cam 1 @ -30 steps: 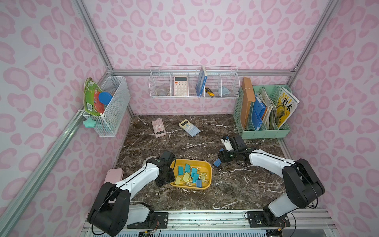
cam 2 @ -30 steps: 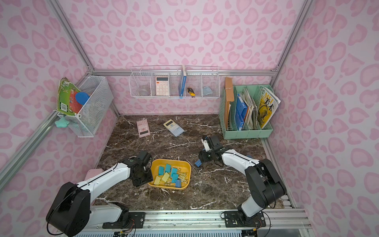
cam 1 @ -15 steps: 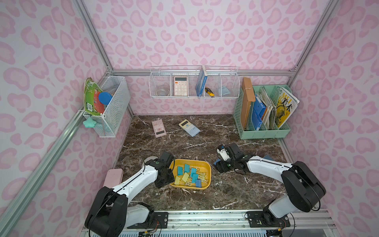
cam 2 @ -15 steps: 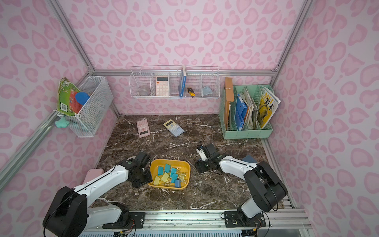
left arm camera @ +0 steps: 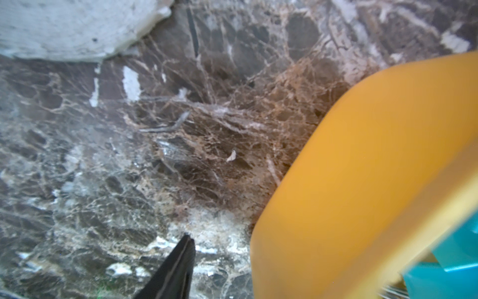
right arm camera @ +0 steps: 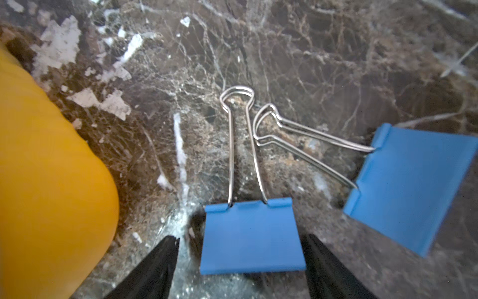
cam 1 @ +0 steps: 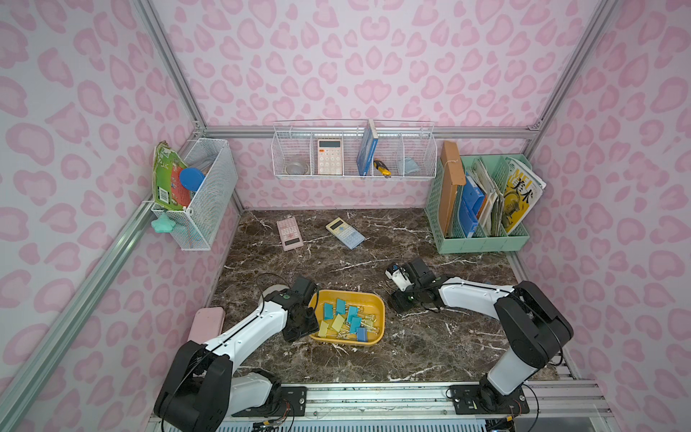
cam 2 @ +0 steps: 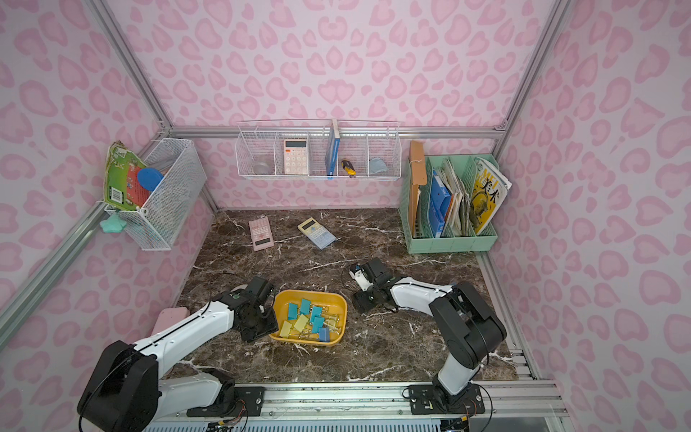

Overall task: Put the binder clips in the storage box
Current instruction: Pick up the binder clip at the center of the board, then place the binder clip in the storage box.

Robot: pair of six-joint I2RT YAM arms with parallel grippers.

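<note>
The yellow-orange storage box point(cam 1: 379, 305) point(cam 2: 342, 301) sits at the front middle of the marble table and holds several yellow, teal and blue binder clips point(cam 1: 347, 318) point(cam 2: 310, 318). Two more blue binder clips lie on the table beside it, one point(right arm camera: 252, 235) between the fingers of my right gripper point(right arm camera: 240, 236) and another point(right arm camera: 408, 186) next to it. That gripper point(cam 1: 397, 303) is open and low on the table, covering both clips in both top views. My left gripper point(cam 1: 299, 329) is open at the box's left wall point(left arm camera: 362, 168), with one finger point(left arm camera: 181, 261) outside it and the other hidden.
A pink calculator point(cam 1: 288, 233) and a blue one point(cam 1: 344, 232) lie at the back of the table. The mint-green file organizer point(cam 1: 482, 241) stands at the back right. A pink case point(cam 1: 207, 321) lies front left, and a white disc point(left arm camera: 64, 26) lies behind the left gripper.
My right gripper has come down and toward the box, onto the blue clip that showed beside it a second ago. The left arm and the box have hardly moved.
</note>
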